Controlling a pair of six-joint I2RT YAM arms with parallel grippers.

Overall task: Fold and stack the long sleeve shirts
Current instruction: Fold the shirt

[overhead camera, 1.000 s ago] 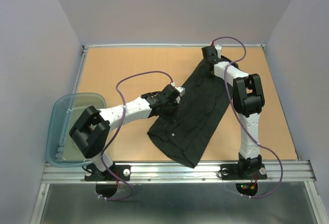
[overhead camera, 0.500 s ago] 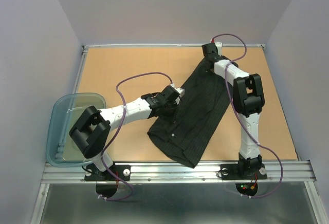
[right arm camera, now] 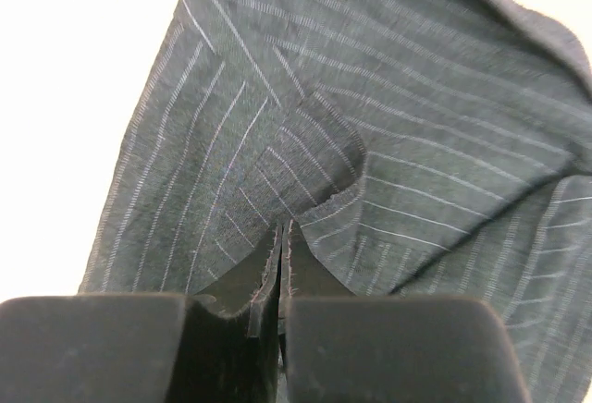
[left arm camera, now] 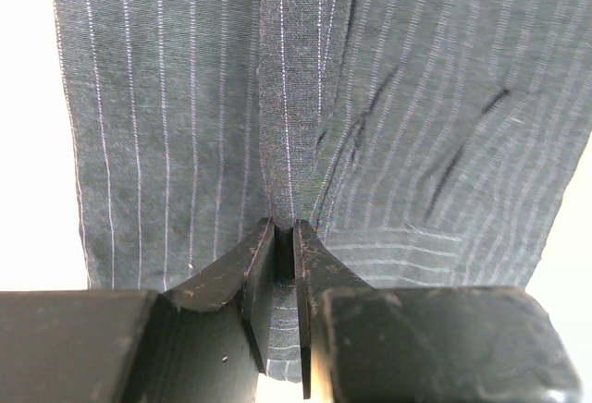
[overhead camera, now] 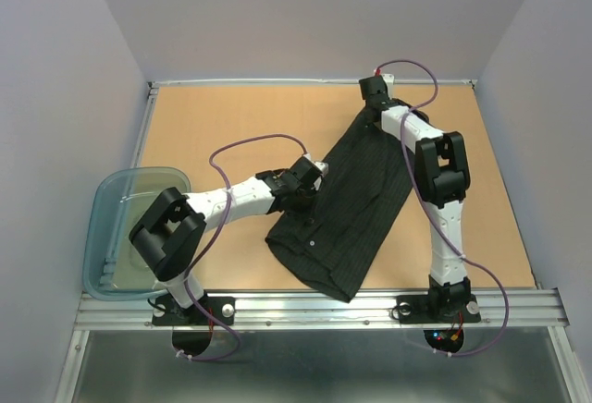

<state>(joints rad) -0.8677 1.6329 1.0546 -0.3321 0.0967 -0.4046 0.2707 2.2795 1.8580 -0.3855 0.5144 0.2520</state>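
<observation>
Shirt (overhead camera: pixel 356 209): black with thin stripes. It lies flat and slanted on the table (overhead camera: pixel 231 116), from far right to near middle.
Left gripper (left arm camera: pixel 282 229): pinched tight on a fold at the shirt's left edge.
Right gripper (right arm camera: pixel 280 232): closed tight on the shirt's far end.
Tub (overhead camera: pixel 109 237): by the table's near left corner, apart from the shirt.

Black pinstriped shirt (overhead camera: pixel 356 207) lies stretched diagonally, seemingly folded into a long strip.

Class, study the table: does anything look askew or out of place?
Yes: the black pinstriped shirt lies diagonally across the table, creased and folded into a long, broad strip, slanted rather than square.
</observation>
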